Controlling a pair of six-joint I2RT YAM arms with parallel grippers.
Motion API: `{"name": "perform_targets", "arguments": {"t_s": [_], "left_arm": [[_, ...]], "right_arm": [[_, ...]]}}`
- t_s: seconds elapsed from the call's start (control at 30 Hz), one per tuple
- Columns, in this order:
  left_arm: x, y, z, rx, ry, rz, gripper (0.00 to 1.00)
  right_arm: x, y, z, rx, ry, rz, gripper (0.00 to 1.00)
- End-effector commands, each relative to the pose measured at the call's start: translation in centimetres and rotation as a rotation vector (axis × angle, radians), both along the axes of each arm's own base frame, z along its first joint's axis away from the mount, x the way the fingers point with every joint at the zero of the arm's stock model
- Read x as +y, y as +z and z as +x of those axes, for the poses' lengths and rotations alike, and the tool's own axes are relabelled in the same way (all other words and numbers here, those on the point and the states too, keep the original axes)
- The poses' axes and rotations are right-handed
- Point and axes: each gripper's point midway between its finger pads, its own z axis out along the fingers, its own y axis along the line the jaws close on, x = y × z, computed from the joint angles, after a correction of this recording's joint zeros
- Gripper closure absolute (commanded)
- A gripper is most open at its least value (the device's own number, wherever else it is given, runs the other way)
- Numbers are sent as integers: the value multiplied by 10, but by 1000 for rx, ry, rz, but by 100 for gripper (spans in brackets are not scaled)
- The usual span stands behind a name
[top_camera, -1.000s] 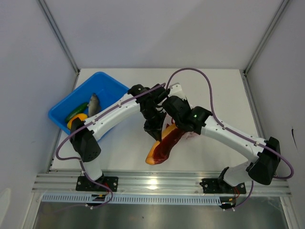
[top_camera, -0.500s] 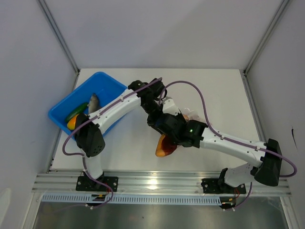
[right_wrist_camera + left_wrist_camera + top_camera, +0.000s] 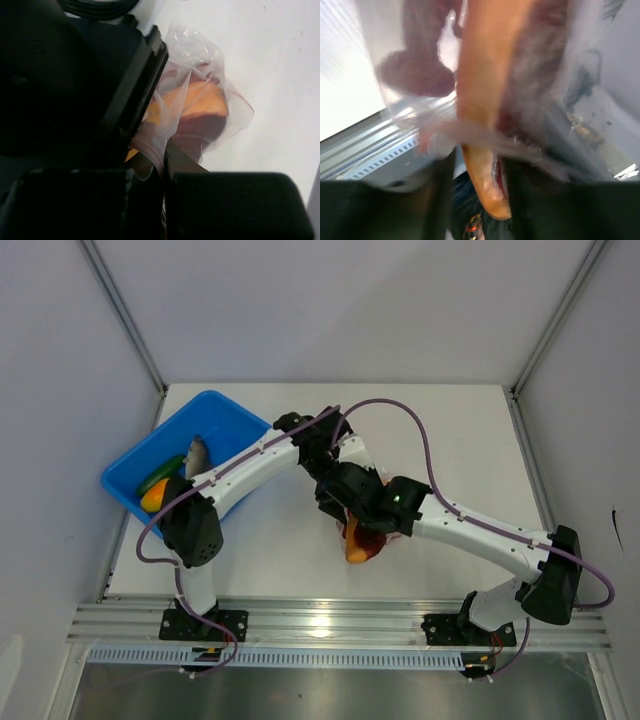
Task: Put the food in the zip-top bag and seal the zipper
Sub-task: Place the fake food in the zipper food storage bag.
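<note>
Right end effector (image 3: 161,165) is clamped on a fold of the zip-top bag (image 3: 200,95), film pinched tight between its fingers. The left end effector (image 3: 477,175) is right up against the same bag, but that wrist view is smeared and I cannot tell whether it grips or only straddles. Overhead, both meet at mid-frame, and the bag hangs just below them toward the bottom edge over the white surface (image 3: 450,440). Its long axis runs top to bottom, with an orange piece (image 3: 357,553) and a dark red piece (image 3: 372,540) inside. The zipper is lost in the crumple. The fish (image 3: 196,455), green vegetable (image 3: 160,478) and another orange bit (image 3: 155,498) sit in the blue bin (image 3: 222,423) at upper left, well apart and nearer the left arm. Against a second ago, the bag looks shorter and has swung from lower left to tuck under the right wrist; the bin's contents haven't budged.
</note>
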Motion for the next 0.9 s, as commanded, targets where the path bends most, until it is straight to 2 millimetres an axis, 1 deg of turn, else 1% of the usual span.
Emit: {"name": "perform_targets", "arguments": {"t_s": [0.0, 0.07, 0.1, 0.13, 0.2, 0.23, 0.27, 0.3, 0.33, 0.37, 0.4, 0.43, 0.47, 0.53, 0.57, 0.6, 0.63, 0.67, 0.7, 0.73, 0.77, 0.8, 0.83, 0.87], "left_arm": [[-10, 14, 17, -52, 51, -69, 50], [1, 20, 18, -105, 54, -43, 33], [6, 20, 23, -143, 62, -18, 21], [11, 24, 21, -168, 53, -15, 19], [20, 23, 20, -196, 56, 13, 16], [24, 20, 17, -196, 59, 21, 16], [27, 27, 15, -221, 62, 10, 16], [33, 20, 11, -214, 64, 29, 16], [36, 26, 9, -236, 67, 20, 16], [38, 26, 8, -248, 67, 18, 16], [43, 22, 6, -250, 70, 28, 16], [45, 24, 6, -271, 75, 28, 16], [49, 32, 3, -300, 77, 8, 16], [55, 32, -2, -314, 68, 13, 17], [59, 32, -1, -328, 70, 23, 19], [61, 36, -3, -348, 58, 10, 20], [61, 35, -3, -357, 56, 3, 21], [61, 33, -5, -360, 55, -8, 26], [61, 40, -7, -377, 65, -42, 27], [58, 43, -6, -382, 74, -71, 29], [54, 34, -5, -378, 87, -97, 32], [49, 38, -7, -351, 110, -140, 34], [48, 37, -7, -344, 130, -160, 35], [42, 36, -2, -352, 147, -186, 40]], "right_arm": [[14, 26, 4, 13, -12, 195, 100], [11, 25, 6, 25, -21, 208, 100], [7, 27, 8, 25, -32, 215, 100], [5, 27, 9, 26, -38, 214, 100], [-2, 27, 11, 28, -58, 217, 100], [-4, 28, 12, 28, -65, 221, 100], [-6, 28, 13, 29, -70, 222, 100], [-11, 27, 15, 32, -87, 224, 100], [-12, 27, 15, 36, -89, 229, 100], [-13, 27, 16, 36, -92, 230, 100], [-16, 28, 17, 34, -98, 231, 100], [-19, 30, 18, 32, -110, 238, 100], [-20, 31, 20, 34, -116, 244, 100], [-27, 35, 23, 34, -137, 251, 100], [-29, 36, 23, 36, -145, 262, 100], [-31, 37, 23, 41, -152, 264, 100], [-34, 41, 26, 37, -166, 277, 100], [-35, 44, 27, 39, -177, 296, 100], [-35, 45, 26, 56, -179, 314, 100], [-34, 51, 28, 58, -181, 340, 100], [-35, 55, 30, 63, -196, 369, 100], [-31, 57, 28, 82, -187, 389, 100], [-28, 63, 29, 83, -184, 413, 100], [-26, 66, 28, 88, -184, 428, 100]]}}
